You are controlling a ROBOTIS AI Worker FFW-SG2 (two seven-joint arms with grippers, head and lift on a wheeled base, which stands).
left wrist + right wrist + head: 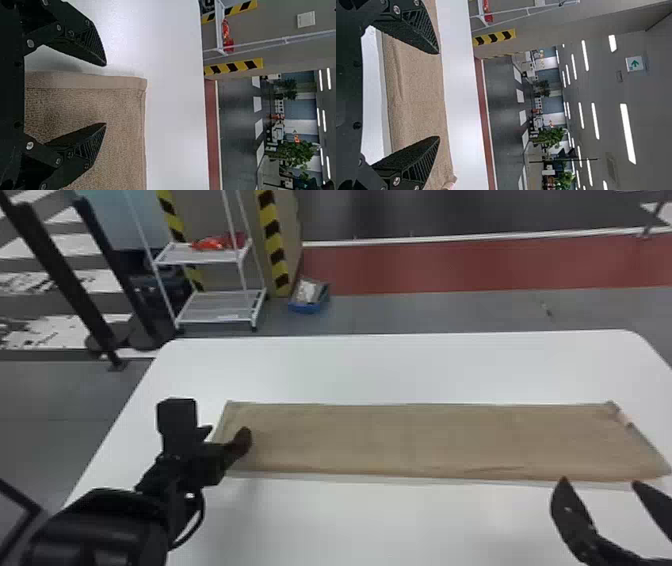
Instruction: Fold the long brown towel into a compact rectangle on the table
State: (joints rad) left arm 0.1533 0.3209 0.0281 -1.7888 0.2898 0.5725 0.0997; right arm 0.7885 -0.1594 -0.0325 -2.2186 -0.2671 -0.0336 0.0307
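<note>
White bench point(400, 365) carries the long brown towel point(425, 435), spread flat

Left tool point(225, 432) is open, its two fingers well apart at the towel's left end. One finger is over the brown weave; the other is over bare bench, just beyond the smooth hem point(91, 82) that edges the towel. Behind the tool, the black left arm point(100, 525) comes in from the bottom of the head view.

Right tool point(600, 482) is open too, with a wide gap between its fingers. Its tips appear beside the towel's near edge, toward the right end. Whether they touch the cloth, I cannot tell.

The towel lies in one long strip across the bench, from near the left side to the right. Low creases point(470, 469) run along its near edge, and a small pale tag point(625, 419) sits at the right end. Bare white bench shows in front of it and behind it.

Past the bench, to the far left, is a white wire-framed rack point(220, 307) with something red point(215, 242) on its upper shelf. Next to it rises a corner post with a yellow and black striped guard point(273, 240), and a blue bin point(307, 297) rests on the grey floor point(425, 310) beside that. A broad red band point(475, 265) crosses the floor farther back. Two dark posts stand on round bases left of the rack.
</note>
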